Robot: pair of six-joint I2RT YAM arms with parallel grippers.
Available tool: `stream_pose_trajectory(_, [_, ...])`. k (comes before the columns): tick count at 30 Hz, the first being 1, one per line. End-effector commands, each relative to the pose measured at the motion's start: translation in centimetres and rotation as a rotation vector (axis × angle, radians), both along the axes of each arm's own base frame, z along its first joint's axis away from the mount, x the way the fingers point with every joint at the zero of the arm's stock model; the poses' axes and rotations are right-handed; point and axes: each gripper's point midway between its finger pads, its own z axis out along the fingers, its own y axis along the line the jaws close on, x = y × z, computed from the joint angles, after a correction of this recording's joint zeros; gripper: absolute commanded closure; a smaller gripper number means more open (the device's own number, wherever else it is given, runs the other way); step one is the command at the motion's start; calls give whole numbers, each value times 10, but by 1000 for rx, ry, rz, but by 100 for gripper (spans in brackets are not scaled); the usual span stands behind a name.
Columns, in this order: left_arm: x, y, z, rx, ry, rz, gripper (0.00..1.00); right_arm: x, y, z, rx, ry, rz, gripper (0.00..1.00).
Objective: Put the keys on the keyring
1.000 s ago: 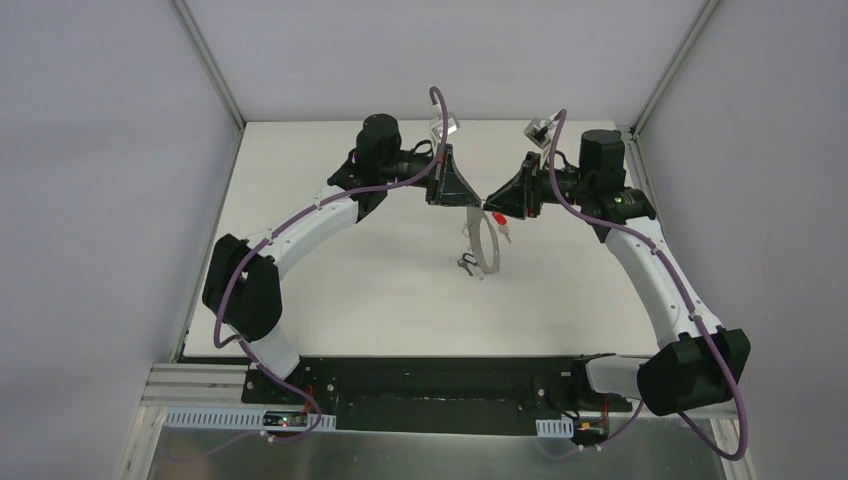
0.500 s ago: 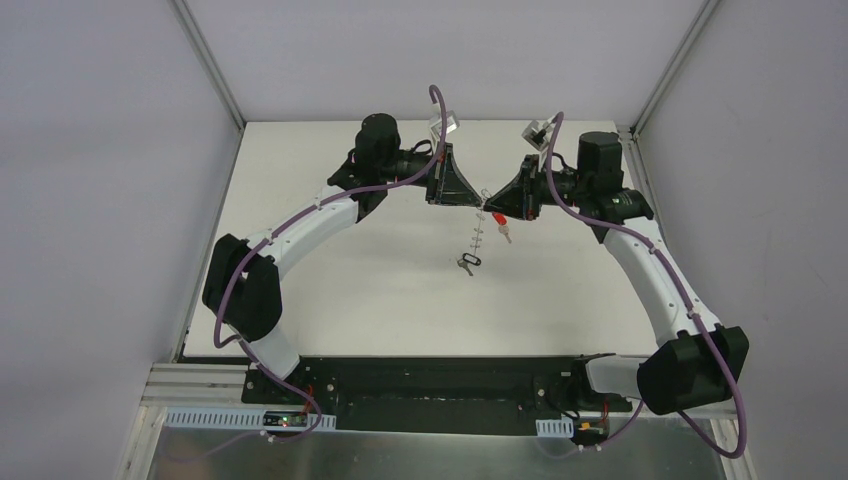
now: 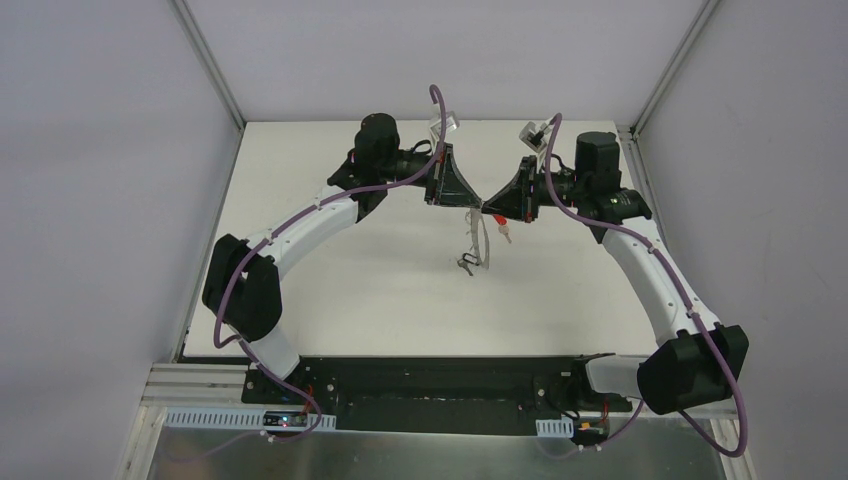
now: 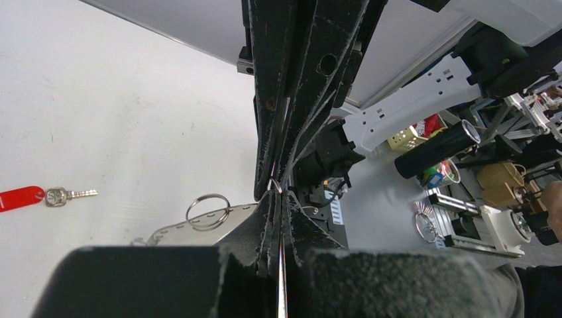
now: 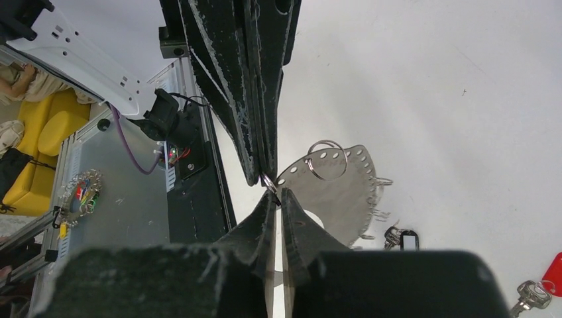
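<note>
Table (image 3: 330,270): white, grey walls on three sides.
Left gripper (image 3: 477,203), right gripper (image 3: 491,208): tip to tip, far of mid-table.
Keyring (image 3: 482,240): hangs edge-on below where the tips meet.
Red key (image 3: 503,232): just right of keyring.
Dark-tagged key (image 3: 466,264): at keyring's near end, on table.

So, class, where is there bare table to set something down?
Free: the wide strip between the dark-tag key and the black base rail. Crowded: mid-table, where the left hand and right hand meet above the keyring and red key.
</note>
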Motion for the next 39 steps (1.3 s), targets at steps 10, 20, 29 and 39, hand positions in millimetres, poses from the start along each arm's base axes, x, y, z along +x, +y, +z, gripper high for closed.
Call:
stream_pose_trajectory(10, [-8, 0, 17, -26, -78, -39, 100, -8, -1, 9, -26, -95, 37, 100])
stream_pose_trajectory(20, [-2, 0, 8, 24, -90, -18, 100, 0, -6, 11, -102, -115, -44, 100])
stream_pose_trajectory(29, [4, 6, 4, 116, -144, 29, 79, 6, -2, 1, -239, -144, -80, 100])
stream_pose_trajectory(39, [8, 8, -7, 175, -242, 54, 61, 9, 4, -5, -302, -144, -91, 100])
